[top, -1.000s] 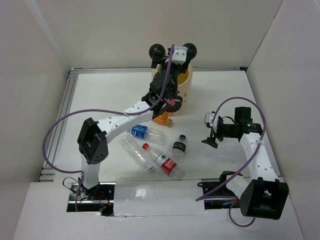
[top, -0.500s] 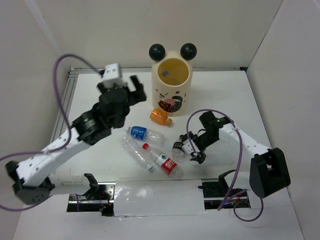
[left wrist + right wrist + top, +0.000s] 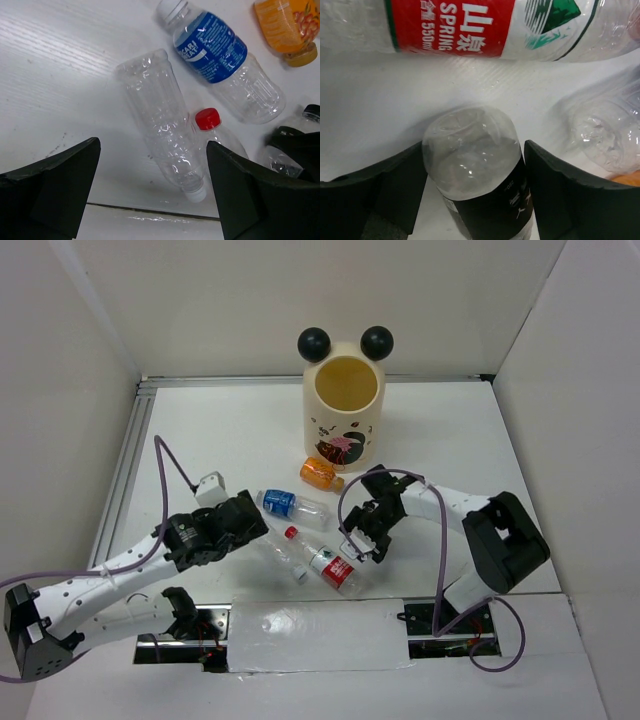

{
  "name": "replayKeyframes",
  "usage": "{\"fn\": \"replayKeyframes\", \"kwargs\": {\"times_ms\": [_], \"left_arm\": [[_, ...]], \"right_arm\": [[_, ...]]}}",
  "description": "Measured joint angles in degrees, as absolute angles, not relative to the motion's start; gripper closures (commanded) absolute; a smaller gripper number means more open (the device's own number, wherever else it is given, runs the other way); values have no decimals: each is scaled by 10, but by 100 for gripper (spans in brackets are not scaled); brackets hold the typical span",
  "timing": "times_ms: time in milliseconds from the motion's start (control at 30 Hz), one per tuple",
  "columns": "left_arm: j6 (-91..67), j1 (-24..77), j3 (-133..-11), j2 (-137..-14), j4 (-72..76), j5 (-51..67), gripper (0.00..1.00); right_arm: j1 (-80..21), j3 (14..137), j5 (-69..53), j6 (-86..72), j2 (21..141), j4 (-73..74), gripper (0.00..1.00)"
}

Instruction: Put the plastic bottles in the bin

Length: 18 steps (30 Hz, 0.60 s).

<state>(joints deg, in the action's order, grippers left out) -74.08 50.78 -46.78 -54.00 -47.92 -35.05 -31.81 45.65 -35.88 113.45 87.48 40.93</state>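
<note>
The cream bin (image 3: 342, 410) stands at the back with its mouth open. On the table in front of it lie an orange bottle (image 3: 320, 472) (image 3: 282, 22), a blue-label bottle (image 3: 288, 505) (image 3: 215, 47), a clear unlabelled bottle (image 3: 272, 543) (image 3: 160, 115) and a red-label bottle (image 3: 333, 565) (image 3: 455, 25). A black-label bottle (image 3: 477, 170) lies between the fingers of my right gripper (image 3: 365, 538) (image 3: 474, 150), which is closing on it. My left gripper (image 3: 252, 523) (image 3: 152, 145) hangs open well above the unlabelled bottle.
White walls enclose the table on three sides. A metal rail (image 3: 128, 460) runs along the left edge. A seam and a white strip (image 3: 310, 625) mark the near edge between the arm bases. The red-label bottle's red cap (image 3: 207, 118) lies right beside the unlabelled bottle.
My left arm swung from the bin's mouth down to the near left, over the unlabelled bottle. My right arm came in from the right and narrowed its jaws onto the black-label bottle.
</note>
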Motion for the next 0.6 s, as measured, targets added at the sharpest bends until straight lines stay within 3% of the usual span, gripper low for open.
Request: {"fn": "replayKeyframes", "kwargs": {"times_ms": [33,200,300,400,600], "left_arm": [[-755,508,-460,-536,-476,-339,0],[-799,508,-405,-533,-434,-270,0],[-811,507,-389,-534,-412,-240,0],[-813,504,-390,-542,-389,-222,0],[-815,500,-397,-561,-362,-195,0]], "right_arm": [[-320,461,-355,1136,880,406,34],[-317,476,-337,1138,884,413,60],[-312,490,-345,1138,864,433,68],[-309,545,-389,1132,826,467,69],[-309,811,-538,992,807,478,73]]}}
